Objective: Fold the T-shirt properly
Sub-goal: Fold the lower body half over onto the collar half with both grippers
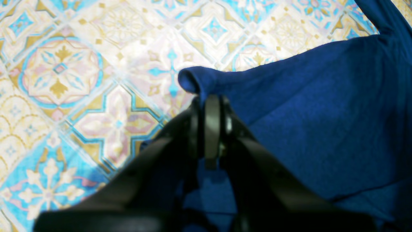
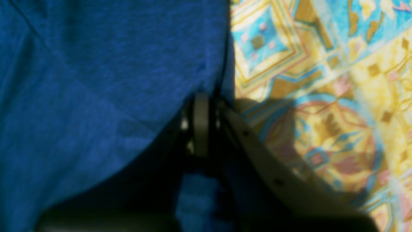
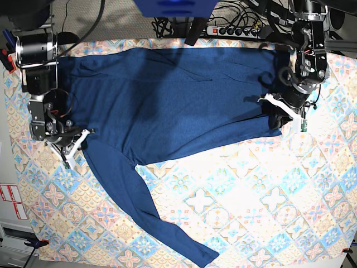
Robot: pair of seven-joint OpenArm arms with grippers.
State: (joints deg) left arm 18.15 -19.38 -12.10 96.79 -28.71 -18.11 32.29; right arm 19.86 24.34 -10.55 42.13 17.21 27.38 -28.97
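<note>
Folding is barely begun: the T-shirt (image 3: 167, 106) is pinched at opposite edges by the left end effector (image 1: 210, 96) and right end effector (image 2: 202, 96); one sleeve (image 3: 150, 212) remains unfolded below them.

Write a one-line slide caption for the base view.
Both grippers pinch opposite edges of the navy T-shirt spread on the patterned tablecloth.

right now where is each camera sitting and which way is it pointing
Left wrist: rides the left arm, looking down along the left pincer, shut on a bunched edge of the dark navy-blue knit long-sleeved T-shirt over the patterned tile-print tablecloth.
Right wrist: rides the right arm, looking down at the right pincer, shut at the shirt's edge beside the cloth.
Base: high above, looking down on the whole spread shirt and both arms.
Shared: all three show the shirt and the cloth.
</note>
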